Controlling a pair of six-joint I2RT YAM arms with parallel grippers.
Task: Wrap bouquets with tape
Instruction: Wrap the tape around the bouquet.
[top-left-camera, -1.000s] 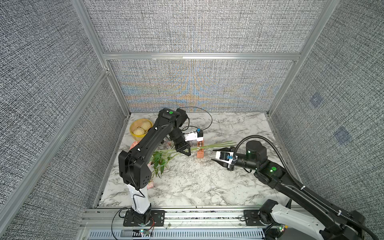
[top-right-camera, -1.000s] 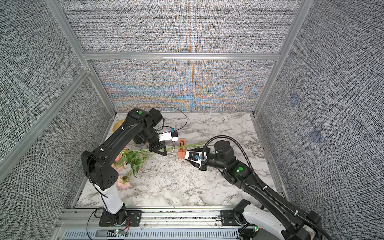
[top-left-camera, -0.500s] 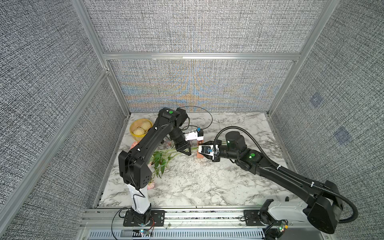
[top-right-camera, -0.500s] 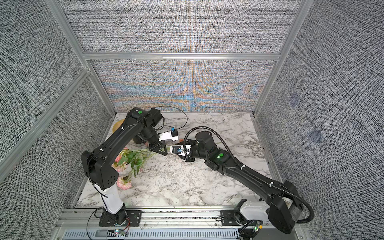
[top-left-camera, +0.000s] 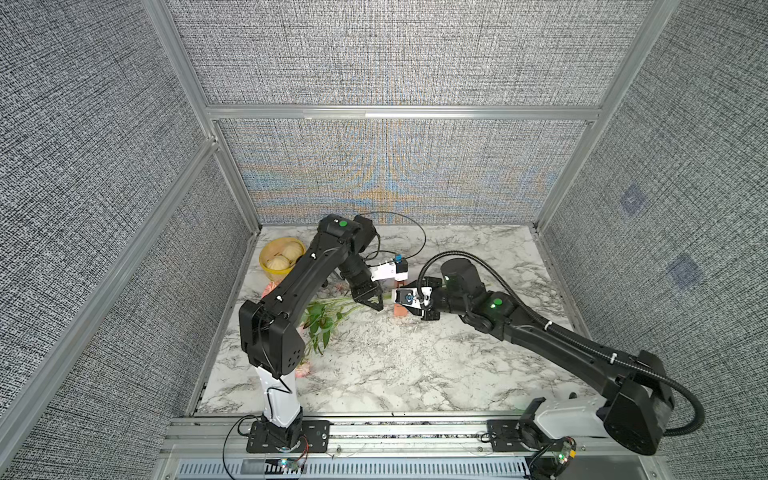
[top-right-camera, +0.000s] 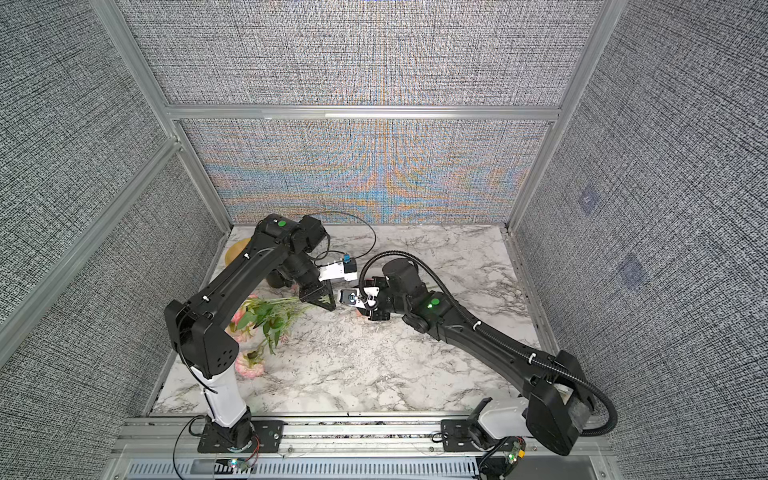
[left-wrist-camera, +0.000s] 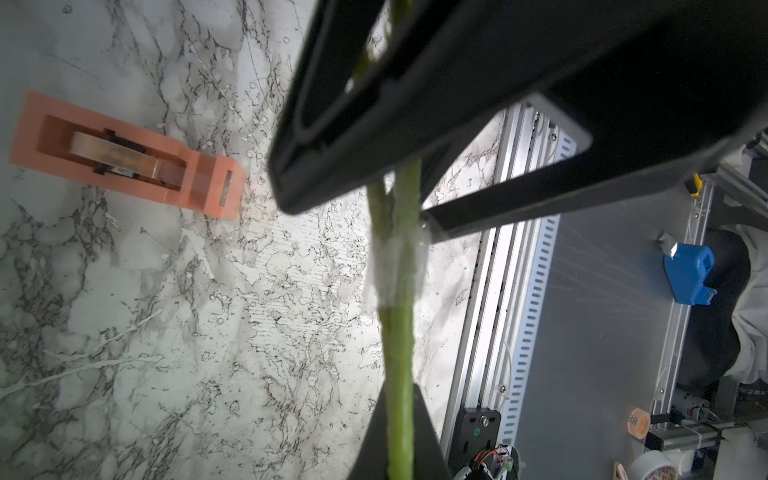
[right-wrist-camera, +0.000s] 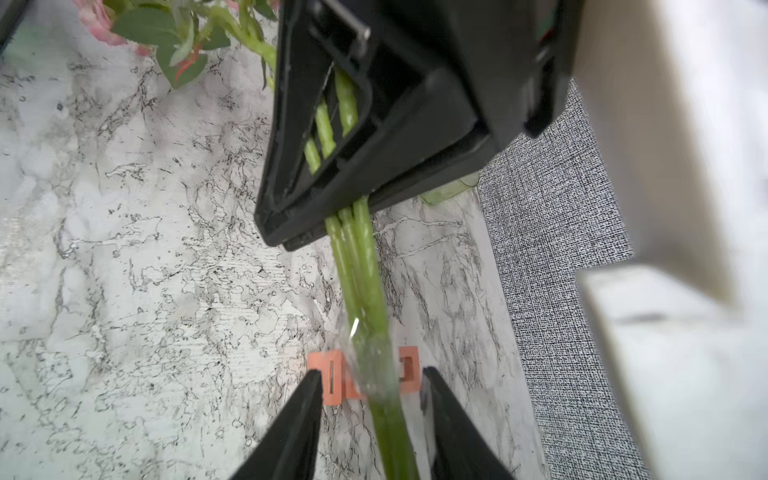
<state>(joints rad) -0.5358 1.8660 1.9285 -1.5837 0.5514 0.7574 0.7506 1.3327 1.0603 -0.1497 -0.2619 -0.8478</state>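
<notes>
While the left gripper (top-left-camera: 374, 303) clamps the bouquet stems (right-wrist-camera: 360, 266), the right gripper (right-wrist-camera: 372, 372) stands part-open astride their tape band (left-wrist-camera: 397, 270) above the dispenser (left-wrist-camera: 124, 158); light, springy, probably slick, they are best pinched beside that band, not at the soft blooms (top-right-camera: 248, 369).

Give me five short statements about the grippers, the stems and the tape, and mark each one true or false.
1. The left gripper is shut on the stems. True.
2. The right gripper holds the dispenser. False: the dispenser lies on the table, and no gripper holds it.
3. A band of clear tape goes around the stems. True.
4. The right gripper is shut tight on the stems. False: its jaws stand apart, one on each side of the taped part.
5. The flowers are blue. False: they are pink.
</notes>
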